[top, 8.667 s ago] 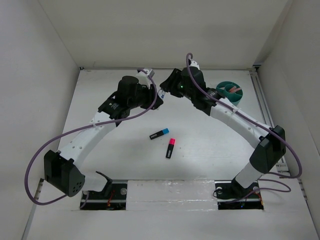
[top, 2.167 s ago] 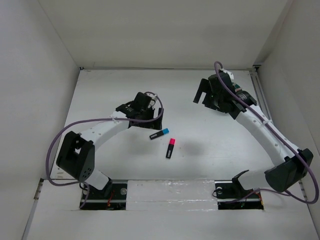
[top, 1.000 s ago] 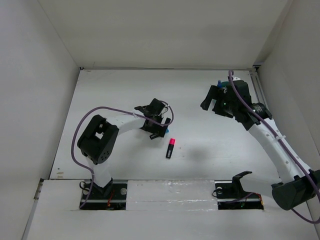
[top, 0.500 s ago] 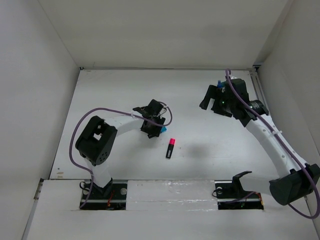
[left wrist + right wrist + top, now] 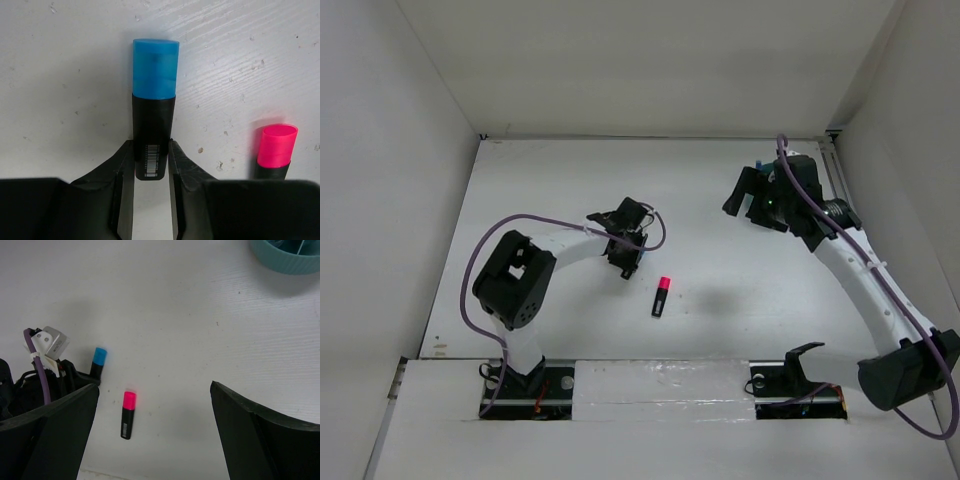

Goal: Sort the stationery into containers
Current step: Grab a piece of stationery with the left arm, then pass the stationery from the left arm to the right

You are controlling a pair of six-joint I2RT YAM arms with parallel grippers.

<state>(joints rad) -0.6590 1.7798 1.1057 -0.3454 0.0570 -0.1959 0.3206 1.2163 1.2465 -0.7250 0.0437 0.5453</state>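
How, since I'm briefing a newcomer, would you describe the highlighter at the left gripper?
On the white table, find the left gripper near the middle. Between its fingers lies the blue-capped highlighter, black-bodied; the loose highlighter beside it has a pink cap.

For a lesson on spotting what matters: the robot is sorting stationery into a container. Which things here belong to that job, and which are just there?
Job: blue-capped highlighter, pink-capped highlighter, teal cup, left gripper.
Just there: purple cable, table.
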